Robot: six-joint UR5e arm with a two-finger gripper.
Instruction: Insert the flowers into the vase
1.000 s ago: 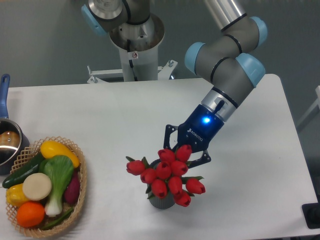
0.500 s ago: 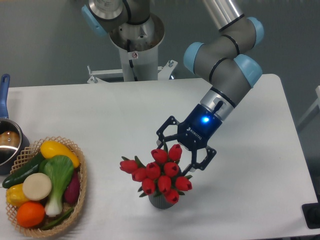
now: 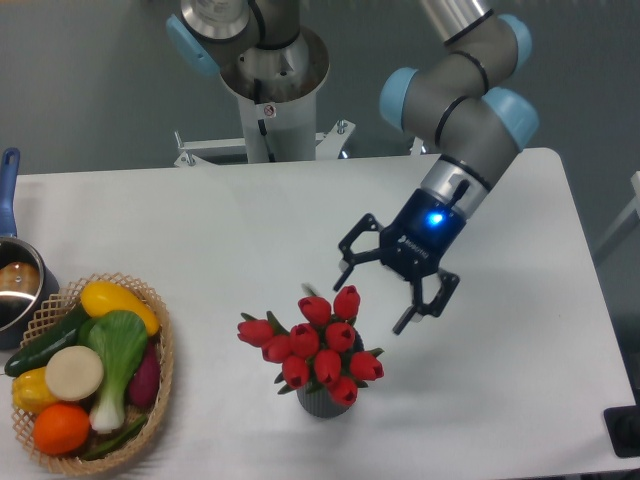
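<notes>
The red tulip bunch (image 3: pixel 315 342) stands with its stems down in the small dark grey ribbed vase (image 3: pixel 322 402) near the table's front middle. The buds spread wider than the vase and hide its mouth. My gripper (image 3: pixel 372 300) is open and empty, a little above and to the right of the flowers, apart from them.
A woven wicker basket (image 3: pixel 150 392) with toy vegetables sits at the front left. A steel pot (image 3: pixel 18 285) with a blue handle stands at the left edge behind it. The robot's base (image 3: pixel 270 75) is at the back of the white table (image 3: pixel 230 230).
My gripper opened and let go of the flowers, then drew back about level, toward the table's back right. The bunch settled lower in the vase and stayed there.
</notes>
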